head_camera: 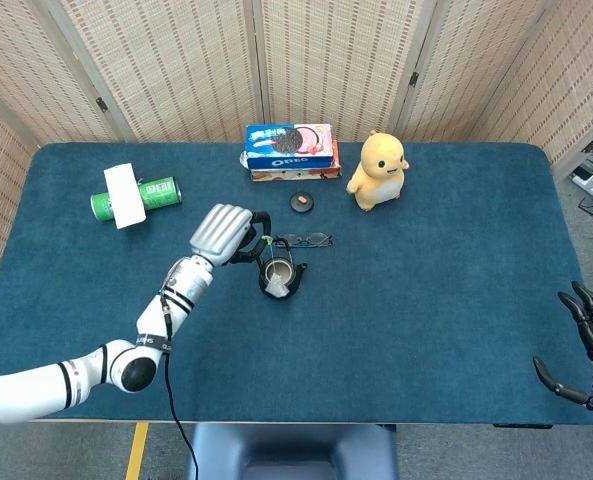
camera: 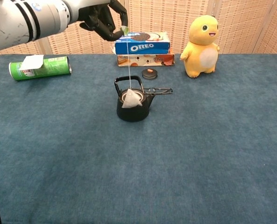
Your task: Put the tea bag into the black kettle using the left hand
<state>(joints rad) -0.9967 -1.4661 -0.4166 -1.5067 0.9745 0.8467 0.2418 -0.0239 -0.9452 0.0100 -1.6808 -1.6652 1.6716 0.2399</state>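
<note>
The black kettle [head_camera: 280, 277] [camera: 134, 104] stands lidless near the table's middle, its handle upright. My left hand [head_camera: 224, 233] [camera: 101, 18] is raised above and a little left of it, pinching the small green tag at the top of the string. The tea bag [camera: 131, 100] [head_camera: 275, 288] hangs straight down on the string and dangles at the kettle's front rim, in front of the opening. My right hand [head_camera: 586, 345] shows at the right edge of the head view, holding nothing, fingers apart.
A small round kettle lid [camera: 150, 73] lies behind the kettle. An Oreo box [camera: 142, 48] and a yellow plush toy [camera: 202, 45] stand at the back. A green can [camera: 39, 68] lies at the left. Glasses [head_camera: 304, 240] lie beside the kettle.
</note>
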